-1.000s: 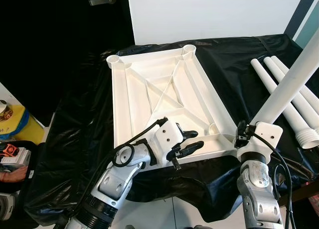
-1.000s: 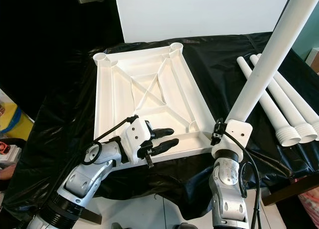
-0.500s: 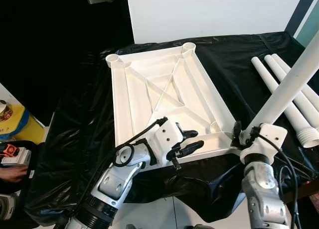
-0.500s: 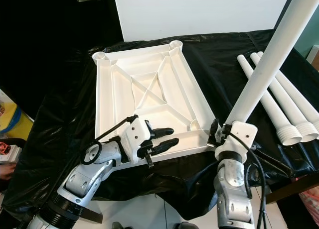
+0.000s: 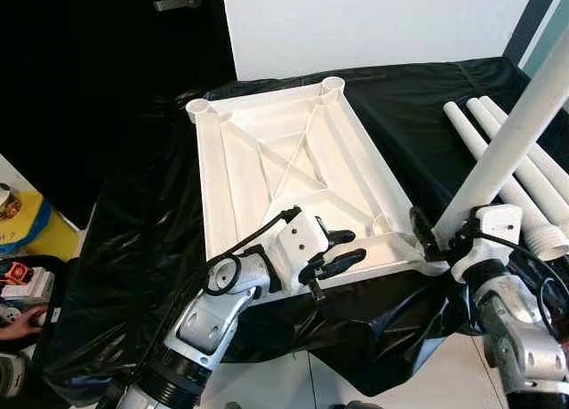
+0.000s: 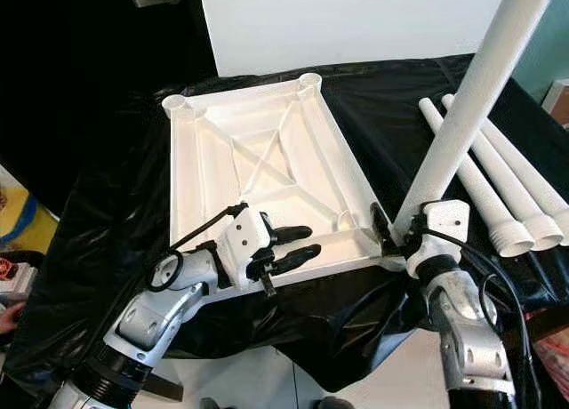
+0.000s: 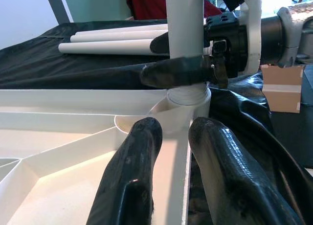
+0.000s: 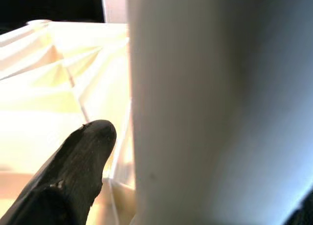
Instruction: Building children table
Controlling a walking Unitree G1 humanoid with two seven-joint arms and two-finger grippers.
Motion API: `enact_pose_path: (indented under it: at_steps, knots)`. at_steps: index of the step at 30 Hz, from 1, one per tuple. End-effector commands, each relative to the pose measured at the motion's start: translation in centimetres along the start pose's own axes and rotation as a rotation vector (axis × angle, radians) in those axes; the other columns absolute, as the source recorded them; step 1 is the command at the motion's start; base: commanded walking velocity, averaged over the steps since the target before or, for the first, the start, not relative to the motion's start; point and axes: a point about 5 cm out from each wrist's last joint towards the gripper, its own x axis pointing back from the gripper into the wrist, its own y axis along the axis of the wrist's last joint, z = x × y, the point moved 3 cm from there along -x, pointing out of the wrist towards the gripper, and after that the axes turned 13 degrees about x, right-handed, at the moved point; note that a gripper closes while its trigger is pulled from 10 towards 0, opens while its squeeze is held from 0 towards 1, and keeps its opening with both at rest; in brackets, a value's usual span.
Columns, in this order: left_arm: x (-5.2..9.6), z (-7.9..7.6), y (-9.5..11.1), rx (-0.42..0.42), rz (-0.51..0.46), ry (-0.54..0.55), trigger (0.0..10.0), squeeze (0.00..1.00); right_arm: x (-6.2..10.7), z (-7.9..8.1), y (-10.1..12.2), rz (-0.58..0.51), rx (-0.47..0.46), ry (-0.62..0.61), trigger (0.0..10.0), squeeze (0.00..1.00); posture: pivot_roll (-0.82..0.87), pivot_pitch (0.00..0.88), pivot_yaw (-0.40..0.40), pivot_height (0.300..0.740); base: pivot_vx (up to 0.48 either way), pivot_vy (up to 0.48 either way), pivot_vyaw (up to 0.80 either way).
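Right tool (image 6: 397, 234) is open around a white leg (image 6: 462, 116) standing in the panel's (image 5: 267, 169) lower-right corner socket (image 7: 183, 107). Left tool (image 5: 340, 253), released, is hovering above the near edge. Next: push straight down, then twist.

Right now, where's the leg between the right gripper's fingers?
The table leg stands at the tabletop's near right corner socket, low between the right gripper's open fingers, left of three spare legs.
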Motion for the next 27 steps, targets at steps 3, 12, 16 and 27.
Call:
enact_pose_path:
  at_steps: [3,12,16,27]
  knots:
    - [-0.1,0.0,-0.2,-0.007,0.007,0.007,10.0,0.0,-0.3,0.6,-0.9,0.024,0.002,0.057,3.1,0.0,-0.16,0.073,0.031,0.74,0.0,0.0,0.0]
    - [0.1,0.1,-0.2,-0.005,0.007,0.017,10.0,0.0,0.0,0.3,-2.2,0.055,0.005,0.071,0.0,0.0,-0.15,0.079,0.032,0.74,0.0,0.0,0.0]
    - [0.2,0.2,-0.2,-0.004,0.008,0.019,10.0,0.0,0.1,-0.1,-2.7,0.071,-0.02,0.046,2.0,0.0,-0.16,0.088,0.038,0.74,0.0,0.0,0.0]
    - [0.2,0.2,-0.3,0.001,0.01,0.023,10.0,0.0,0.2,0.2,-3.3,0.137,-0.071,-0.122,10.0,0.0,-0.16,0.101,0.041,0.74,0.0,0.0,0.0]
